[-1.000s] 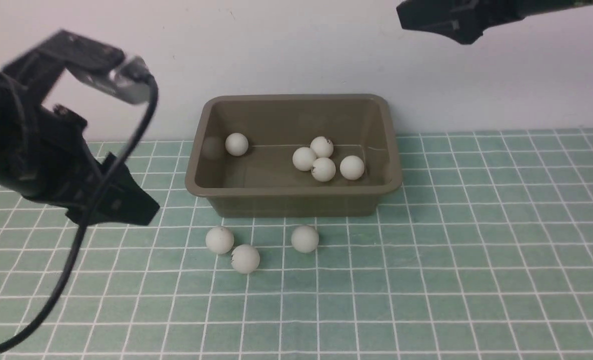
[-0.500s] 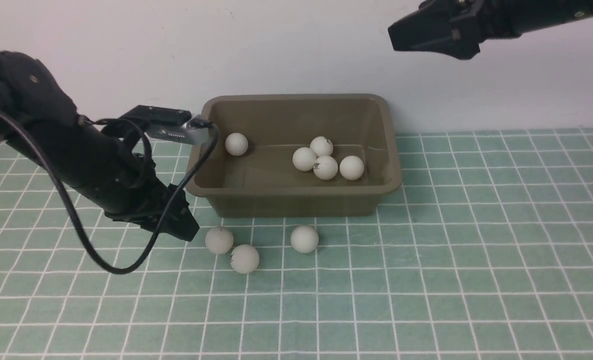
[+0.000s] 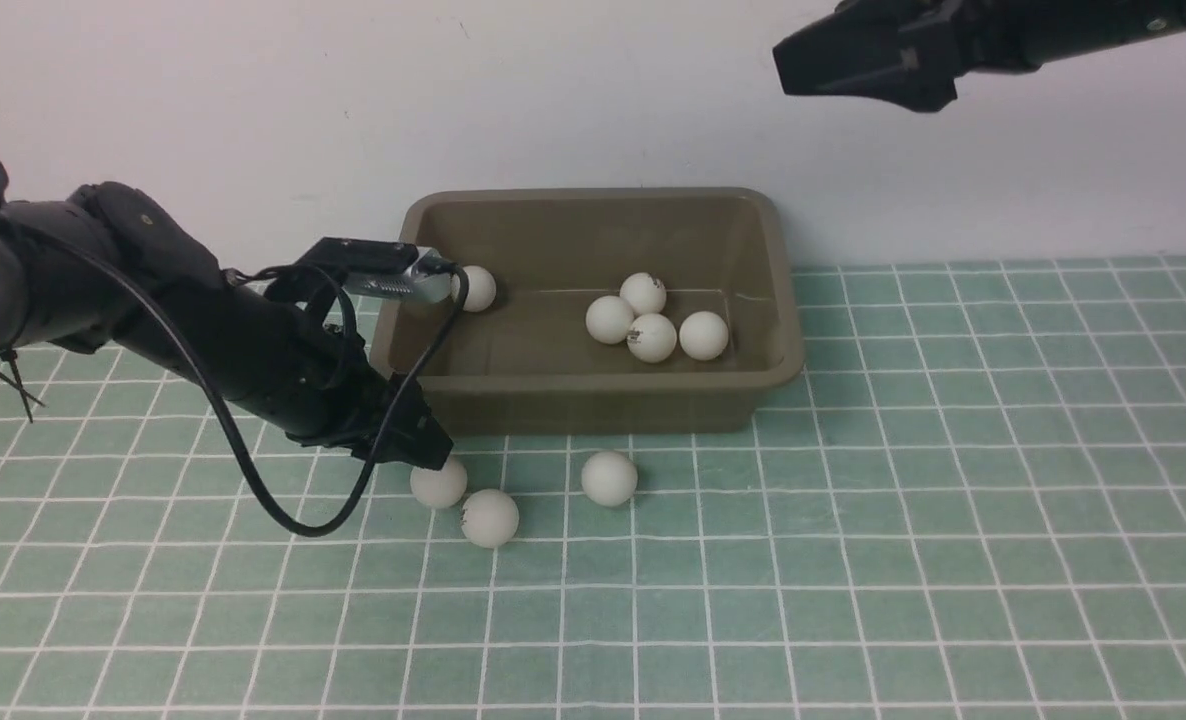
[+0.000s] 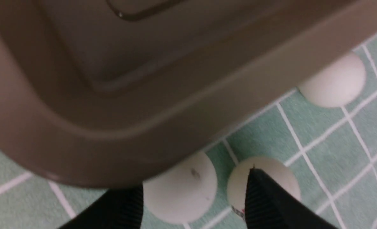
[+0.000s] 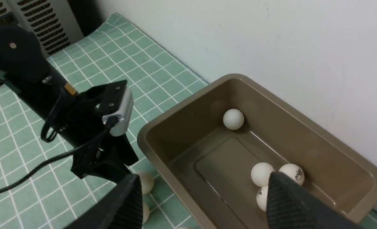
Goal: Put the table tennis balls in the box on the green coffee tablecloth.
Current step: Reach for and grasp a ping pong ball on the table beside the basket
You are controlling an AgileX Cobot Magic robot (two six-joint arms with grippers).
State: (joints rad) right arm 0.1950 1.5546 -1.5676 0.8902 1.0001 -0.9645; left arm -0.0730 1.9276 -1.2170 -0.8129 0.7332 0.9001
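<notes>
**A:** Where did the table tennis balls (image 3: 651, 338) lie?

**B:** Five were inside the box (image 3: 593, 405). Four were bunched right of centre. A lone ball (image 3: 474, 288) sat toward the back left corner. Three more were out on the green coffee tablecloth (image 3: 953, 500), just in front of the box's near wall.

**A:** How were those three laid out?

**B:** The left ball (image 3: 439, 483) was near the box's front left corner. The second ball (image 3: 490, 517) was just beside it, nearer the camera and a little right. The third ball (image 3: 609, 478) lay apart from them, further right.

**A:** And the box?

**B:** It stood upright on the cloth, with its back close to the white wall (image 3: 593, 100).

**A:** Left gripper (image 3: 423, 450)?

**B:** It was low at the box's front left corner, tips down by the cloth. The jaws were parted and set either side of the left ball. From the left wrist camera, that ball sat between the two fingers and the second ball showed behind one fingertip. I could not tell whether either finger touched the left ball. Nothing was gripped.

**A:** Right gripper (image 3: 793, 62)?

**B:** It was high up by the wall, above the box's right end. The jaws were spread wide with nothing between them. Its own camera looked down past both fingers into the box.
</notes>
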